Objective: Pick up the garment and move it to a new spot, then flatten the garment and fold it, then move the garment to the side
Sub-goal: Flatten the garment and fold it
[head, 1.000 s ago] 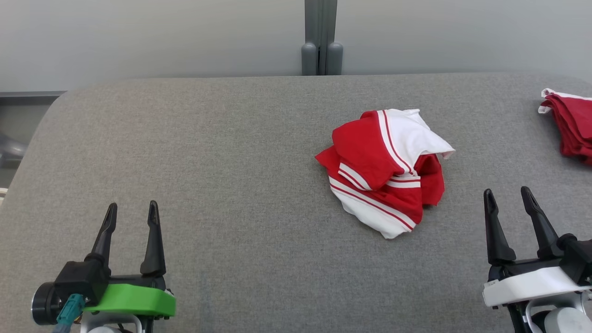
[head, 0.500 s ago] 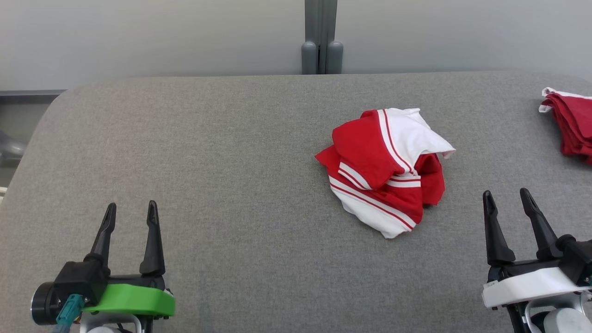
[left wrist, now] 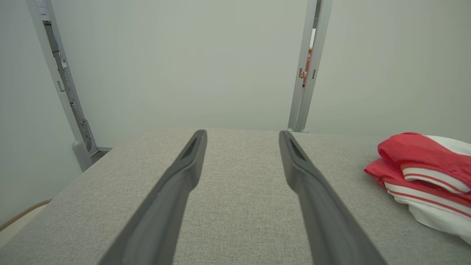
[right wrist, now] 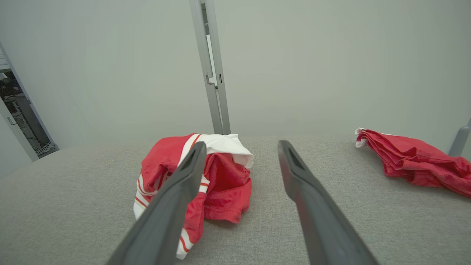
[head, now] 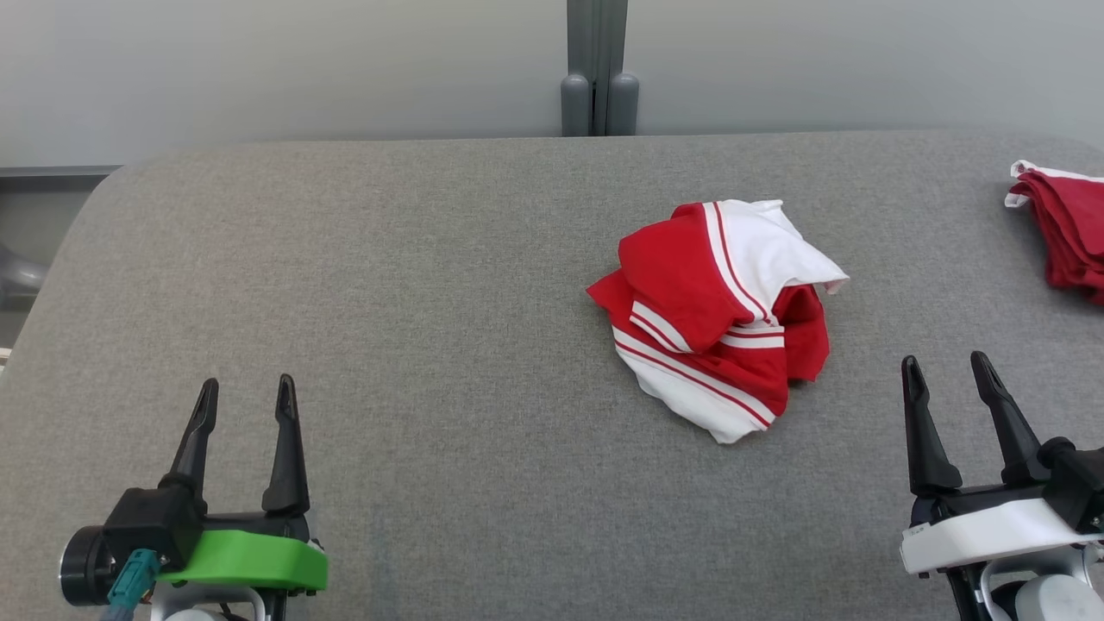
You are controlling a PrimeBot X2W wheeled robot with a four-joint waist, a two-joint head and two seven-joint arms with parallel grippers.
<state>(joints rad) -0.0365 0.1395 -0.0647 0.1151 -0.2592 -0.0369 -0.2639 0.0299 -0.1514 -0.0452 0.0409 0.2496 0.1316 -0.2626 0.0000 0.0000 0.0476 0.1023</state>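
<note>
You have the garment (head: 720,315) lying crumpled in a red-and-white heap on the grey bench (head: 414,276), right of the middle in the head view. It lies just as it did a second ago, with the same folds and the same white striped edge turned toward the near side. Neither arm has shifted either. Your left gripper (head: 247,390) hangs over the near left part of the bench, well apart from the garment. Its fingers (left wrist: 176,191) are spread wide with bare bench between them, and in the left wrist view the garment sits off at the right edge. Your right gripper (head: 944,366) hangs at the near right, closer to the garment but clear of it. Its fingers (right wrist: 309,198) also stand wide apart and hold nothing. In the right wrist view one finger crosses in front of the heap, while the head view shows a gap between them. The one change you can find is that the whole head view has slid upward a trace. The far edge of the bench, the grey post (head: 591,78) behind it and the garment all sit slightly higher than before, which is the camera moving, not the things. A second red cloth (head: 1065,233) lies at the far right edge of the bench, well apart from the garment, where it lay before.
</note>
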